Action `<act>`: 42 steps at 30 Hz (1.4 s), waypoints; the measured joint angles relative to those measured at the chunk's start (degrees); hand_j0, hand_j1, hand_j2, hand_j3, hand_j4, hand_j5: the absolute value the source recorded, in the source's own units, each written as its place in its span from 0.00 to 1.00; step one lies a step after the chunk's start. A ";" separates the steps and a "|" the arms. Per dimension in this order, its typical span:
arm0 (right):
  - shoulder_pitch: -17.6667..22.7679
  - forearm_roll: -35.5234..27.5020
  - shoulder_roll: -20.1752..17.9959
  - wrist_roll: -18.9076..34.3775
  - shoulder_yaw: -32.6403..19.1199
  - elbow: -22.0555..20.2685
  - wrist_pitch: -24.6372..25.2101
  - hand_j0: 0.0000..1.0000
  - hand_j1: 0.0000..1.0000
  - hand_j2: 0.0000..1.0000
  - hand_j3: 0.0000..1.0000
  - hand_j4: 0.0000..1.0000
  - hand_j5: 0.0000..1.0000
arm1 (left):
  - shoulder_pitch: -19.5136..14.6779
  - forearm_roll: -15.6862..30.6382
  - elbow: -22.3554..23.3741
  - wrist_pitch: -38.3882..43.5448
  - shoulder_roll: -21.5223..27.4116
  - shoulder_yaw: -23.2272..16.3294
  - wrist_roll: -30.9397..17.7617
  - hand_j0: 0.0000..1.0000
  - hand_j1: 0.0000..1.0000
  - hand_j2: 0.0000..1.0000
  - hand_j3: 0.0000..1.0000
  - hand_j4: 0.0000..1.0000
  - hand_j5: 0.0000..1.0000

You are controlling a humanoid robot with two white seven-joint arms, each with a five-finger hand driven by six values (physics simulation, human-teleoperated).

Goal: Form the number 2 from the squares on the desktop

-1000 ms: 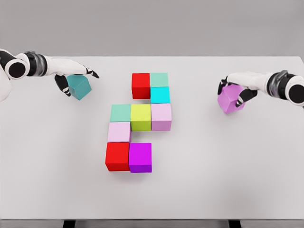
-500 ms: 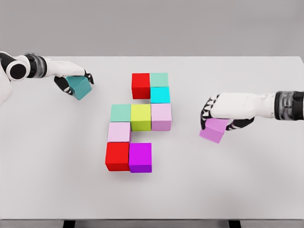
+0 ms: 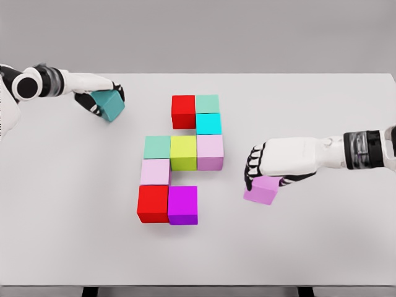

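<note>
1. Holding a violet cube (image 3: 262, 189), the right hand (image 3: 267, 166) reaches in from the right edge, fingers curled over the cube's top and sides; the cube appears tilted and just off the surface (image 3: 322, 247), though contact cannot be ruled out.
2. Left hand (image 3: 99, 93): at the far left, fingers closed round a teal cube (image 3: 111, 104), which sits tilted in the grip near the far edge.
3. Partial figure, mid-surface, nine cubes set edge to edge:
   - far row: red cube (image 3: 183, 111) with a pale green cube (image 3: 207, 103) to its right;
   - cyan cube (image 3: 208, 124) directly nearer, under the pale green one;
   - middle row, left to right: mint cube (image 3: 157, 147), yellow-green cube (image 3: 183, 153), lilac cube (image 3: 210, 151);
   - pale pink cube (image 3: 154, 172) below the mint one;
   - near row: second red cube (image 3: 153, 203) and magenta cube (image 3: 182, 205).
4. Governing relation: the open slot judged next to fill lies just right of the magenta cube, in the near row. It sits left of and slightly nearer than the violet cube, with bare surface between. The right hand is much the closer; the left hand stands well apart at the far side.
5. Judgement: the far row also seems to want a cube left of the red one, which would suit the teal cube.
</note>
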 measured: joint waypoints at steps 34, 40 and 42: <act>-3.25 0.78 8.30 0.00 6.13 -0.04 -0.06 0.59 0.59 0.59 0.59 0.59 0.59 | 6.59 7.58 -43.00 62.53 5.31 -5.46 -0.01 0.46 0.46 0.46 0.46 0.46 0.46; -3.78 1.33 9.01 -0.01 6.42 -0.04 -0.06 0.59 0.59 0.59 0.59 0.59 0.59 | 6.59 7.62 -43.24 63.13 3.46 -5.96 0.03 0.46 0.46 0.46 0.46 0.46 0.46; -3.96 1.47 9.26 -0.01 6.58 -0.04 -0.05 0.59 0.59 0.59 0.59 0.59 0.59 | 6.59 7.62 -43.25 63.17 2.66 -6.01 0.04 0.47 0.47 0.47 0.47 0.47 0.47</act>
